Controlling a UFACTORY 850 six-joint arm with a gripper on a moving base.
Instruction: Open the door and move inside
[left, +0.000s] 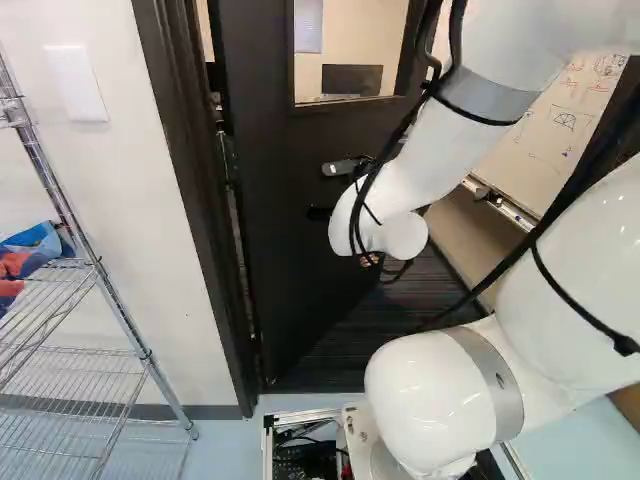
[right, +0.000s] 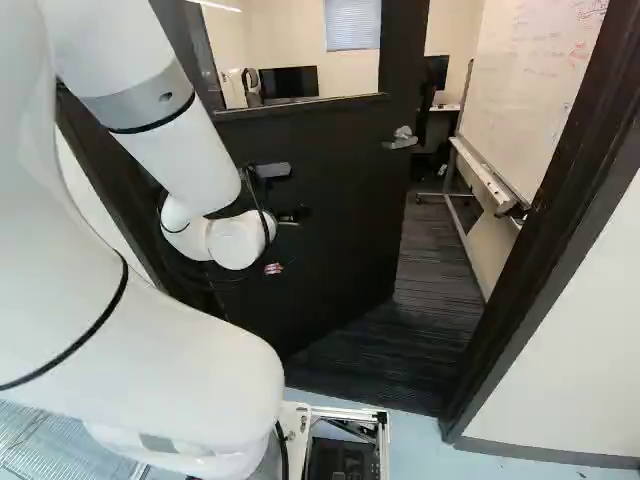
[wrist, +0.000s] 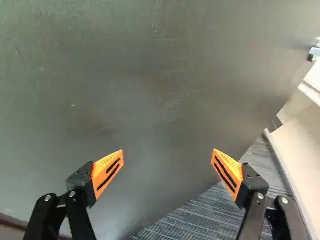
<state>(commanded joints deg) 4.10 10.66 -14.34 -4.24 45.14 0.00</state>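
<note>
My gripper (right: 290, 216) is a small dark shape in front of the door, hard to make out in the right base view. The black door (right: 335, 240) with a window stands partly open into the room. Its silver handle (right: 400, 142) is near the free edge, to the right of the gripper. In the wrist view the gripper (wrist: 167, 156) has its orange-padded fingers wide apart, with only the dark door face (wrist: 150, 90) ahead of them. Whether the fingertips touch the door, I cannot tell.
Dark frame posts stand at the left (left: 195, 190) and right (right: 560, 200) of the doorway. Beyond the door's free edge lies striped carpet (right: 435, 265), with a wheeled whiteboard (right: 520, 90) at its right. A wire shelf (left: 100, 270) stands on the near side, left of the doorway.
</note>
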